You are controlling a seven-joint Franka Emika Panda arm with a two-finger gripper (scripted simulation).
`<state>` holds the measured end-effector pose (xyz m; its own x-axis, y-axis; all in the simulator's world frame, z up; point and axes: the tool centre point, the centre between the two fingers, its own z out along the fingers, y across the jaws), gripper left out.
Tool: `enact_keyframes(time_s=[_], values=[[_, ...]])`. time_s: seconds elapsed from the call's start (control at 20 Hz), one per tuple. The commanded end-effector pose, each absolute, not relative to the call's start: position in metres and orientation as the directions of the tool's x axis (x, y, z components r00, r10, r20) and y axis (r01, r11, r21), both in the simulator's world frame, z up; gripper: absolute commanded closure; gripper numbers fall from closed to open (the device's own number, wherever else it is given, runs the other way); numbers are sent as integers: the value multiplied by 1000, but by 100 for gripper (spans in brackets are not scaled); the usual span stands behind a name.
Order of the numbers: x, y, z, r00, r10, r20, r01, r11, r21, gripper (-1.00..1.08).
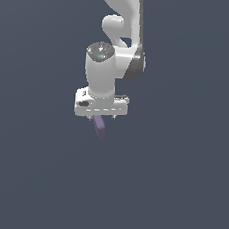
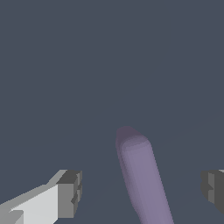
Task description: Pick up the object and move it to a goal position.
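The object (image 1: 100,127) is a small muted-purple flat block, seen edge-on just under the white gripper (image 1: 102,117) in the exterior view. In the wrist view the block (image 2: 142,175) runs as a thin rounded strip between the two fingers. The gripper (image 2: 141,190) is open, with its jaws wide apart. One grey fingertip (image 2: 69,194) stands well clear of the block on one side, and the other fingertip (image 2: 213,187) stands clear on the other side. Neither pad touches the block. The block's near end is out of the wrist picture.
The white arm (image 1: 117,48) comes down from the top of the exterior view. Everything around is a plain dark blue-grey surface (image 1: 178,191) with no other objects or edges visible. No goal marker shows.
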<state>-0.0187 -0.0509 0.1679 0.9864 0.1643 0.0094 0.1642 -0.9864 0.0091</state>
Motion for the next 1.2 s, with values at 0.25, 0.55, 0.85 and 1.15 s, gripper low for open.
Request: enact_keyframes(time_s=[0.25, 0.55, 0.85, 1.15], values=[[-37, -64, 156, 950, 313, 4, 313, -950, 5, -92], [-48, -71, 149, 920, 391, 1, 391, -920, 2, -92], [-53, -74, 146, 903, 429, 0, 429, -903, 0, -92], [-54, -75, 145, 903, 430, 0, 430, -903, 0, -92]])
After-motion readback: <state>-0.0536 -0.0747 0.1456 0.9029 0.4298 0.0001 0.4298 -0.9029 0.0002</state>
